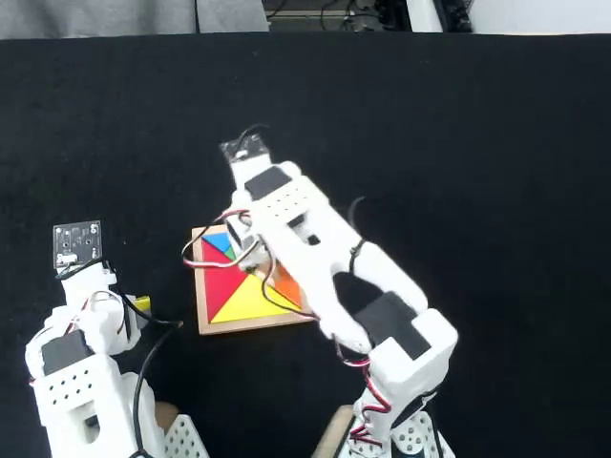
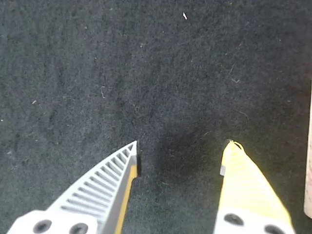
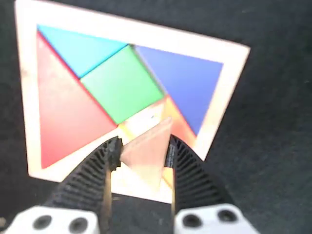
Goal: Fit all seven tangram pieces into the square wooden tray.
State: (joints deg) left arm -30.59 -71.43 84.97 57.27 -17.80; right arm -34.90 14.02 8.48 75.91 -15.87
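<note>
**Right end effector**: dark fingers closed narrow on a pale orange triangle, gripped across two of its edges. It hangs over the lower middle of the tray in the right wrist view. I cannot tell whether the triangle touches the tray floor or sits just above it.

**Left end effector**: fingers spread wide, nothing between them. It sits over bare cloth, beside the tray's left rim, at lower left in the high view.

**Tray contents, right wrist view:**
- red triangle, large, on the left
- cyan triangle, upper left
- green square, centre
- blue piece, upper right
- orange piece, just below the blue, partly behind the fingers

The high view adds a yellow triangle along the tray's lower edge. That makes six pieces seated, so the held one is probably the seventh.

**Handling (judgement):**
- The pieces look thin, flat, rigid and light, with smooth painted faces, so they are likely slippery under the finger pads.
- An edge-to-edge pinch near the middle of the triangle seems the only workable hold, since a flat-lying piece offers no top grip.
- The remaining gap will be a close fit. A slight tilt or rotation could leave a corner riding on a neighbour or on the rim.
- The tray is light enough to slide if pushed sideways.

**Surface and room:**
- The worktop is covered in black cloth with a matte, faintly fuzzy nap, flecked with lint. I judge it gives fair friction under the tray.
- Along the top edge of the high view there is grey fabric, dark cables and a pale wall.
</note>
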